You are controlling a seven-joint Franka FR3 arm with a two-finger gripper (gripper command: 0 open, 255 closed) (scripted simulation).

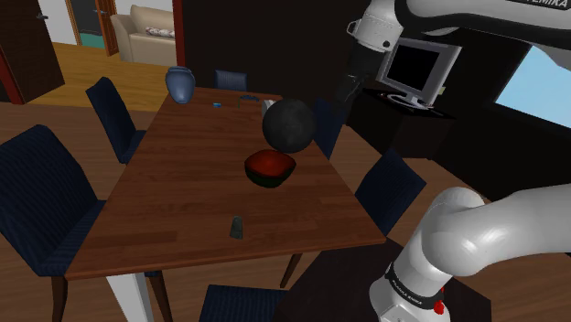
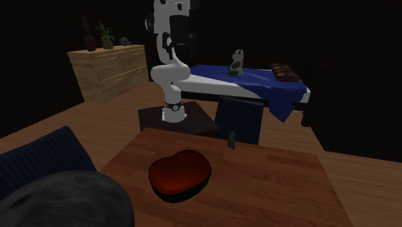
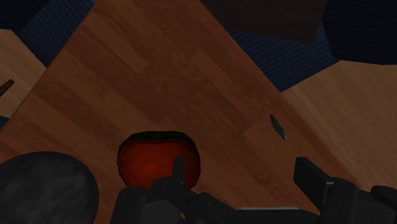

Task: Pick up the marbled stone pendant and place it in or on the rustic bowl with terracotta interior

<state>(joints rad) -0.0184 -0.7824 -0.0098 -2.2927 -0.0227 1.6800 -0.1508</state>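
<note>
Two things counted for this reach: getting squarely over the pendant [image 1: 236, 227] and keeping clear of the big dark ball [image 1: 290, 125]. Jaws were spread wide with nothing between them, hanging high above the desk [image 1: 183, 183], so I judged the grasp not yet begun. The pendant, a small grey piece, sat close to the desk's near edge in the shoulder view, well apart from the bowl [image 1: 270, 168], which sat about mid-desk with its red inside bare. The pendant seemed to stand on end, though it was too small to be sure. In the wrist view the two fingers [image 3: 312, 179] pointed one toward the bowl and the other toward the pendant, so the hand wanted shifting sideways until the pendant lay midway between the jaws. A straight descent looked best from there, jaws turned to close across its thin sides and low enough to catch its body, not just its tip, since so slight a thing would likely topple or skid if nudged. The ball, just beyond the bowl in the shoulder view, would matter for the carry: lift well clear before crossing
</note>
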